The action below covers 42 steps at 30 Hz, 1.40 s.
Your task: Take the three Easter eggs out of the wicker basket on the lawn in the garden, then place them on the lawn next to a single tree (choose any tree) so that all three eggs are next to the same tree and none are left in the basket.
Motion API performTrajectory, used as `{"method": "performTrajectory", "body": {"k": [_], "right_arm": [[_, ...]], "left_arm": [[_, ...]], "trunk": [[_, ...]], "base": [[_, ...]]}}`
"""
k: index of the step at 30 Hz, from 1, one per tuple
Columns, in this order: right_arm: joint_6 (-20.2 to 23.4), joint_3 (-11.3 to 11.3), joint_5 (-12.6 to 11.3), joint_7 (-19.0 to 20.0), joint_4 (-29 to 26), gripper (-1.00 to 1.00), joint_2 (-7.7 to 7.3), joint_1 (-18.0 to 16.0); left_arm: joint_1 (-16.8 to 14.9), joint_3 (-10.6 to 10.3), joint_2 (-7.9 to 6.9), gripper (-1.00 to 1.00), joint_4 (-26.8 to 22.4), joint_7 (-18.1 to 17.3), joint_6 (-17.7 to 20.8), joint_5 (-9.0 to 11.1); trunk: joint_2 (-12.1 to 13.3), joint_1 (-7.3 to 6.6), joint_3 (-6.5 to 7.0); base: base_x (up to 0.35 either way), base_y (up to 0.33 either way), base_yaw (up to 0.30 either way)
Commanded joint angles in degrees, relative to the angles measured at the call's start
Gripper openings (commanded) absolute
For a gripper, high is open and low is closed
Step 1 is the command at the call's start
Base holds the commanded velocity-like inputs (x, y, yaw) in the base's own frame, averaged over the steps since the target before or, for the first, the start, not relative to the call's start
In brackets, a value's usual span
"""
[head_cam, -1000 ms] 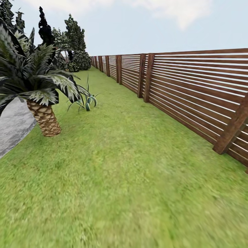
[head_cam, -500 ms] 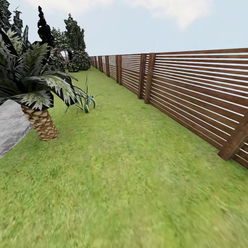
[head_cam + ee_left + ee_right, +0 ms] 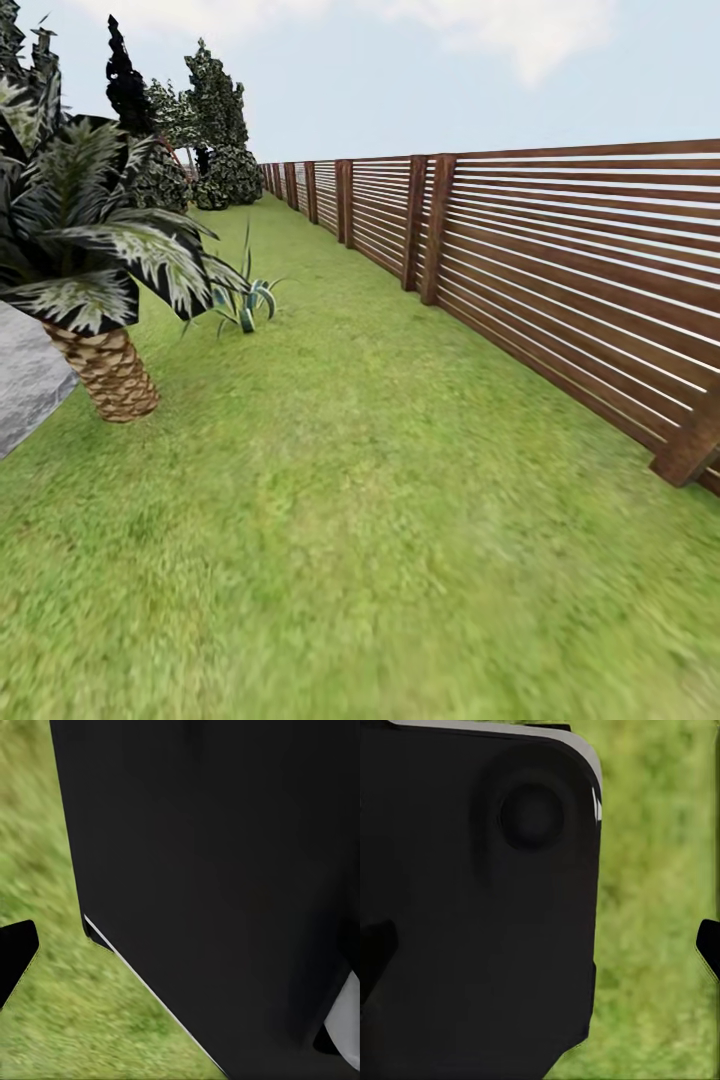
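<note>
Head view is just the lawn (image 3: 380, 520) running along a brown slatted fence (image 3: 560, 270), with a stubby palm (image 3: 95, 290), a grey rock (image 3: 25, 385) at its left, a small spiky agave (image 3: 245, 300) past it and dark trees (image 3: 215, 120) way at the back. Both wrist views are mostly a big black body panel (image 3: 225, 885) with blurry grass beside it (a dark fingertip (image 3: 15, 956) pokes in at the edge of each). So I can't tell how far open either end effector is or whether it holds anything.
</note>
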<state>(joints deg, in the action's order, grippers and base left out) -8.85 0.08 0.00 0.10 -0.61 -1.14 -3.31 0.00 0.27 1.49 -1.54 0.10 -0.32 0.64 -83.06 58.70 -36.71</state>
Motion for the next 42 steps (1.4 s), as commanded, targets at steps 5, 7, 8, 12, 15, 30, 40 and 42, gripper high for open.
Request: {"method": "performTrajectory", "body": {"k": [5, 7, 8, 12, 15, 30, 40, 42], "right_arm": [[-0.3, 0.1, 0.1, 0.0, 0.1, 1.00, 0.05, 0.0], [-0.4, 0.1, 0.1, -0.1, 0.1, 1.00, 0.07, 0.0], [-0.5, 0.1, 0.1, -0.2, 0.1, 1.00, 0.04, 0.0], [-0.5, 0.1, -0.1, -0.3, 0.1, 1.00, -0.04, 0.0], [-0.4, 0.0, -0.2, -0.3, 0.1, 1.00, -0.08, 0.0], [-0.8, 0.1, 0.3, -0.5, -0.4, 1.00, -0.37, 0.0], [-0.8, 0.1, 0.1, -0.5, -0.3, 1.00, -0.73, 0.0], [-0.8, 0.2, 0.2, -0.5, -0.3, 1.00, -0.47, 0.0]], "left_arm": [[0.0, 0.0, 0.01, 1.00, 0.0, 0.0, 0.0, 0.1], [0.0, 0.0, 0.04, 1.00, 0.0, 0.0, 0.0, 0.0], [0.0, 0.0, 0.03, 1.00, 0.0, 0.0, 0.0, 0.1], [0.0, 0.0, 0.08, 1.00, 0.0, 0.0, 0.0, 0.0], [0.0, 0.0, 0.04, 1.00, 0.0, 0.0, 0.0, 0.1], [0.0, 0.0, 0.01, 1.00, 0.0, 0.0, 0.0, 0.1], [0.0, 0.1, 0.02, 1.00, 0.0, 0.0, 0.0, 0.1], [0.0, 0.1, 0.02, 1.00, 0.0, 0.1, 0.0, 0.1]], "trunk": [[0.0, 0.03, -0.04], [0.0, 0.03, -0.04], [0.0, 0.03, -0.04], [0.0, 0.03, -0.04], [0.0, 0.03, -0.04], [0.0, 0.03, -0.04], [0.0, 0.03, -0.04], [0.0, 0.03, -0.04]], "base": [[0.341, 0.000, 0.020], [0.341, 0.000, 0.176], [0.341, 0.000, 0.210], [0.341, 0.000, 0.074], [0.341, 0.000, 0.007], [0.341, 0.000, 0.000], [0.341, 0.000, 0.000], [0.341, 0.000, 0.000]]}}
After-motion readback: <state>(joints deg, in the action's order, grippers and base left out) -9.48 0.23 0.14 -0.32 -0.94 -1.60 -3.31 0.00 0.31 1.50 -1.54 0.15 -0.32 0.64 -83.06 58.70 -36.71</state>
